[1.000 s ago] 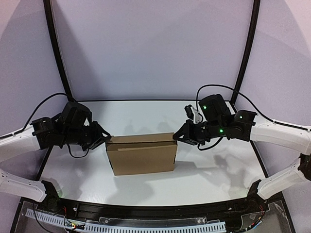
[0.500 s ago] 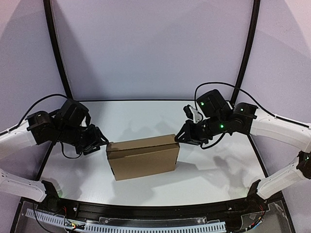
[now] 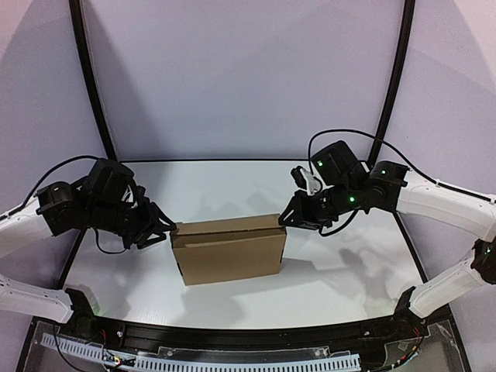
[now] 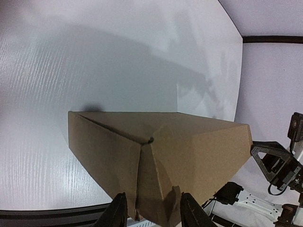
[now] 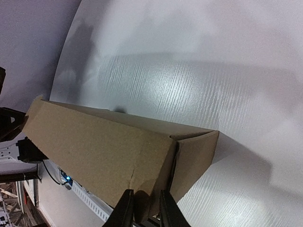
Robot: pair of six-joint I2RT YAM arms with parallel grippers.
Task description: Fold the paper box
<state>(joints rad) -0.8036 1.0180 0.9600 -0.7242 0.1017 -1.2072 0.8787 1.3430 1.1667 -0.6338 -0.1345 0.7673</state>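
While both arms reach inward low over the bench [image 3: 341,271], the left end effector [image 3: 164,230] pinches the left end of the one paper box [image 3: 229,249] and the right end effector [image 3: 288,218] is clamped on its right end. The box stands mid-bench, closed. Since a second ago its left end has swung slightly nearer the bases.

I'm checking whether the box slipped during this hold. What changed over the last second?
The paper box turned slightly: its left end swung toward the near edge, its right end stayed nearly in place. The left gripper drew back and down with it; the right gripper shifted only slightly. Both stay at the box's ends, fingers straddling cardboard. The box remains closed on the table.
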